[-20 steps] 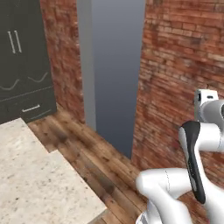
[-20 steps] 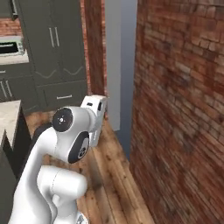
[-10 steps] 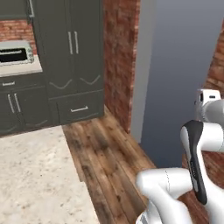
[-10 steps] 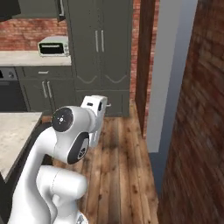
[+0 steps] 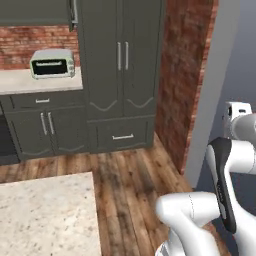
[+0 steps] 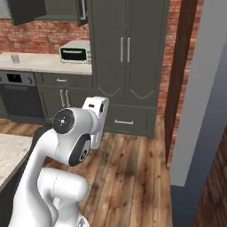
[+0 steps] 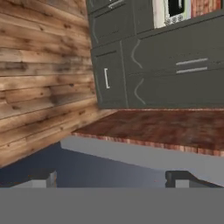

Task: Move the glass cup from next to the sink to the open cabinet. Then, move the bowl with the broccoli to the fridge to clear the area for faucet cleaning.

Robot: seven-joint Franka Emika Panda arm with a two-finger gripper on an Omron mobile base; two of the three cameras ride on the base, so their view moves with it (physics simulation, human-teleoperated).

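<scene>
My gripper point(image 7: 109, 179) is open with nothing between its fingertips point(image 7: 41, 177). The hand view looks along the wood floor toward dark lower cabinets. A small pale tumbler that looks like the glass cup point(image 6: 15, 58) stands on the far beige counter, left of the toaster oven point(image 6: 75, 52). Above it, at the top left, a dark slab door stands swung out from the open cabinet point(image 6: 26, 11). The folded white arm is far from both. The sink, the faucet, the bowl with the broccoli and the fridge are out of view.
Tall dark grey cabinets point(image 5: 120, 75) stand straight ahead, with a brick pillar point(image 5: 182, 75) and a grey wall point(image 6: 199, 111) to the right. A speckled island counter point(image 5: 45, 215) lies at the lower left. A black oven point(image 6: 15, 88) sits under the far counter. Wood floor lies between.
The whole picture has swept sideways as the base turned: brick and grey wall gave way to the cabinets, toaster oven and far counter. The arm's pose and the open gripper are unchanged.
</scene>
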